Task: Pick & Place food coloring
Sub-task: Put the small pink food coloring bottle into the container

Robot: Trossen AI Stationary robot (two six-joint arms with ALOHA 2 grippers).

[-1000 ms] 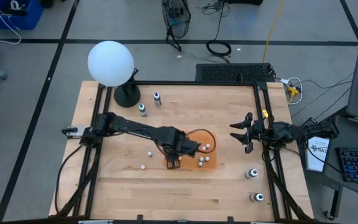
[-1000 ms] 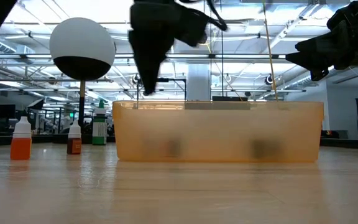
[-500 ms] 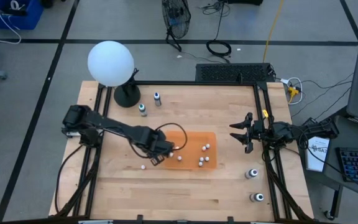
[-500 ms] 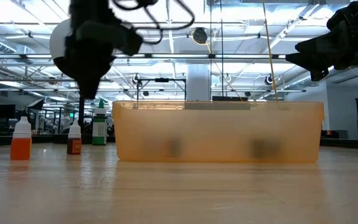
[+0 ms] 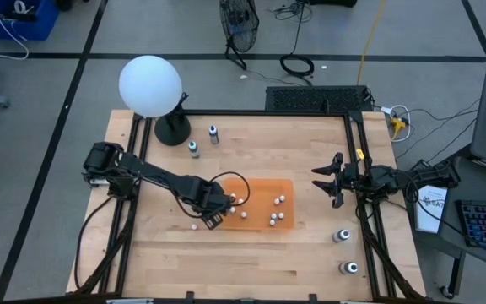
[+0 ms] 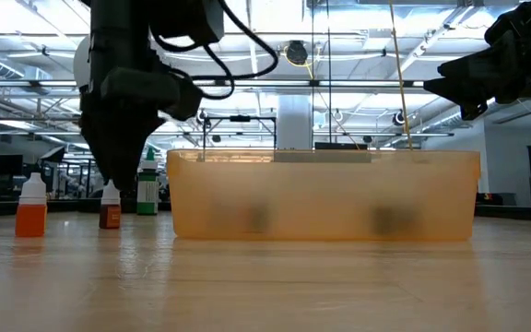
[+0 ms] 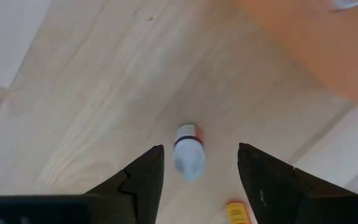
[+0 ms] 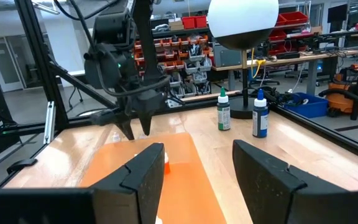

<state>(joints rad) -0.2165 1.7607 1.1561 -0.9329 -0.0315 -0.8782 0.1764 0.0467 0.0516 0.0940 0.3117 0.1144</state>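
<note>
my left gripper hangs just off the near-left corner of the orange tray, fingers pointing down at the wooden table. its fingers stand partly open with nothing between them but air; a small white-capped bottle stands on the wood below the gap, untouched, though that it is upright i cannot tell from my wrist. a second, yellowish bottle is cut off at the edge of that view. my right gripper waits near the table's right rail, fingers partly apart and holding nothing. several little bottles sit in the tray as whitish dots, one more stands upright on the wood just beside my left gripper, two taller ones stand by the white globe's base, and two stand near the right edge. from table height the tray wall hides its contents, showing only dark smudges.
</note>
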